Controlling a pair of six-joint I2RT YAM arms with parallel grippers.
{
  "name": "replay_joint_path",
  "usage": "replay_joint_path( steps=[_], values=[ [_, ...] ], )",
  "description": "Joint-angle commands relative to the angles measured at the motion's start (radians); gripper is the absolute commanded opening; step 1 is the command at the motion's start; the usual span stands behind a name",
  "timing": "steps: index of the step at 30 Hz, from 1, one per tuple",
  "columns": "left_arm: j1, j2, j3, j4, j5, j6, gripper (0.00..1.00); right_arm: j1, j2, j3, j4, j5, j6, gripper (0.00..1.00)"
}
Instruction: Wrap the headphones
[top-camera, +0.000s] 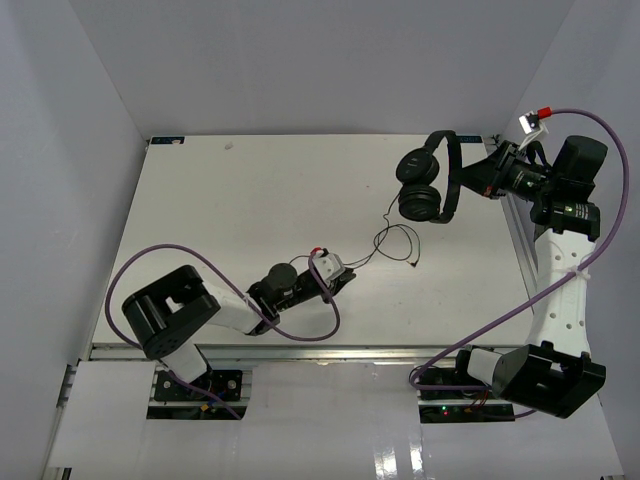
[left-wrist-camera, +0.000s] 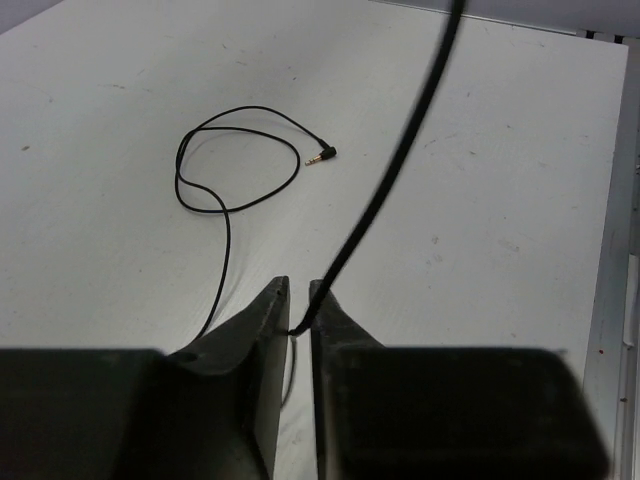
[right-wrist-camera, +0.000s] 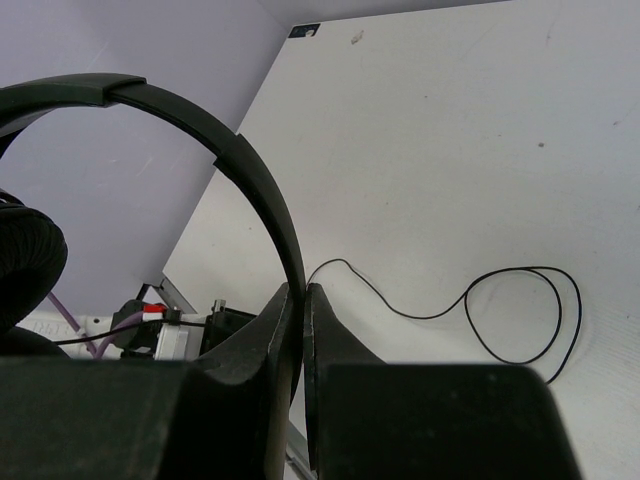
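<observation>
Left gripper (top-camera: 335, 268) sat low over the white tabletop (top-camera: 250, 190), near centre. Its jaws were closing on the thin black cord (left-wrist-camera: 400, 160), which ran straight into the narrow gap between the fingers (left-wrist-camera: 262, 320) in the left wrist view. Beyond the jaws, the slack lay on the table in a loose loop, ending in a small angled jack plug (left-wrist-camera: 322, 156) that rested flat and apart from both grippers. Further right, the cord climbed to the black over-ear headphones (top-camera: 425, 185), held at the far right of the table. Their round padded earcups (top-camera: 420, 200) sat close together, one nearer than the other in the top view. Right gripper (right-wrist-camera: 302, 290) was clamped on the thin curved headband (right-wrist-camera: 250, 160), with the fingers pressed against either face of it.
</observation>
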Motion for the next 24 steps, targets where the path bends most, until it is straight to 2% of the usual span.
replay_joint_path(
  steps=[1, 6, 10, 15, 20, 22, 24],
  values=[
    [0.0, 0.005, 0.025, 0.053, 0.034, -0.04, 0.0, -0.008, -0.022, 0.022, 0.039, -0.03, 0.037, 0.08],
    [-0.004, -0.005, 0.012, 0.045, 0.041, -0.088, 0.0, -0.008, -0.022, 0.004, 0.074, -0.009, 0.085, 0.08],
    [-0.034, 0.016, 0.069, -0.024, 0.017, -0.118, 0.0, -0.007, -0.027, -0.014, 0.121, 0.108, 0.192, 0.08],
    [-0.082, 0.055, 0.213, -0.178, -0.013, -0.136, 0.0, 0.015, -0.07, -0.025, 0.1, 0.384, 0.249, 0.08],
    [-0.089, 0.057, 0.346, -0.384, -0.022, -0.172, 0.0, 0.055, -0.179, -0.132, 0.145, 0.621, 0.263, 0.08],
    [-0.09, 0.06, 0.393, -0.457, -0.022, -0.181, 0.0, 0.067, -0.208, -0.169, 0.169, 0.691, 0.257, 0.08],
    [-0.095, 0.068, 0.456, -0.554, -0.021, -0.185, 0.0, 0.106, -0.227, -0.2, 0.2, 0.858, 0.189, 0.08]
  ],
)
